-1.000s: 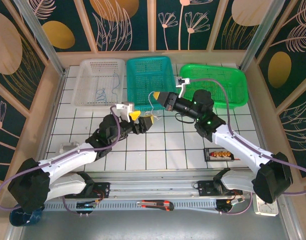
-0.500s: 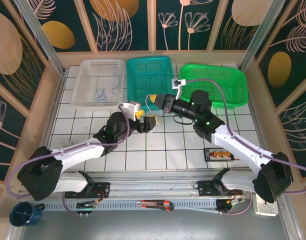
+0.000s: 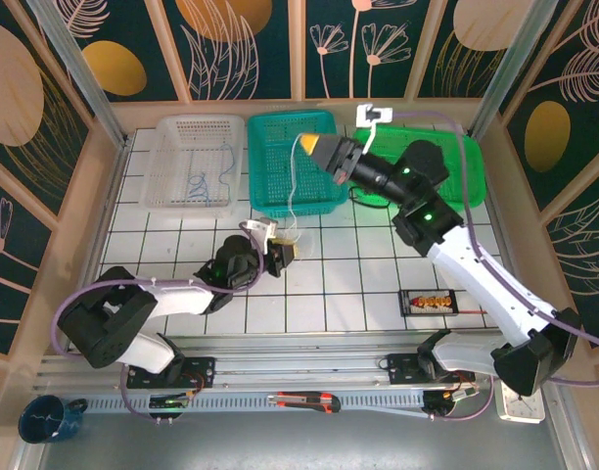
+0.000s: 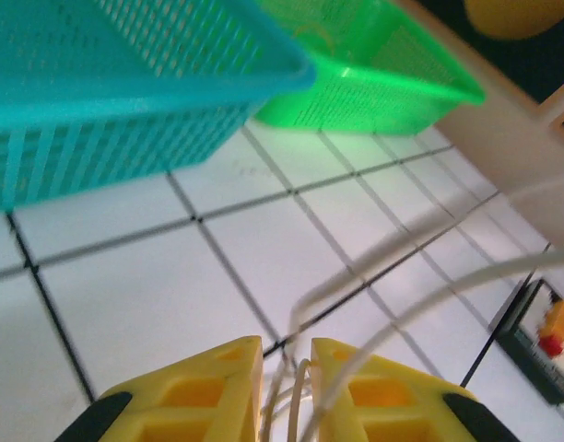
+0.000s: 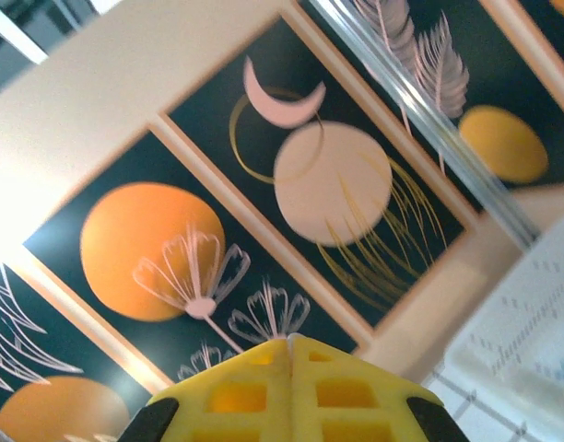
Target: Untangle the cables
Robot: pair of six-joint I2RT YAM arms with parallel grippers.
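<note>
My left gripper (image 3: 283, 254) sits low over the tiles, its yellow fingers (image 4: 208, 387) nearly together, closing on several thin whitish and yellowish cables (image 4: 291, 391) that run up out of the narrow gap. One whitish cable (image 3: 291, 196) rises from there, up to my right gripper (image 3: 307, 145). That gripper is held high above the teal basket (image 3: 280, 127), shut, with the cable's end at its tip. In the right wrist view its yellow fingers (image 5: 337, 387) press flat together and the wire itself cannot be made out. A bluish cable (image 3: 198, 182) lies in the white basket (image 3: 172, 147).
A green basket (image 3: 446, 166) stands at the back right, next to the teal one (image 4: 98, 83). A small black tray (image 3: 432, 302) with coloured pieces lies on the tiles at the right. A box cutter (image 3: 301, 399) rests on the front rail, and a blue mug (image 3: 45, 419) sits at the bottom left.
My left gripper dropped towards the tiles and is closing on the tangle. My right gripper rose and moved back over the teal basket, drawing a whitish cable up.
</note>
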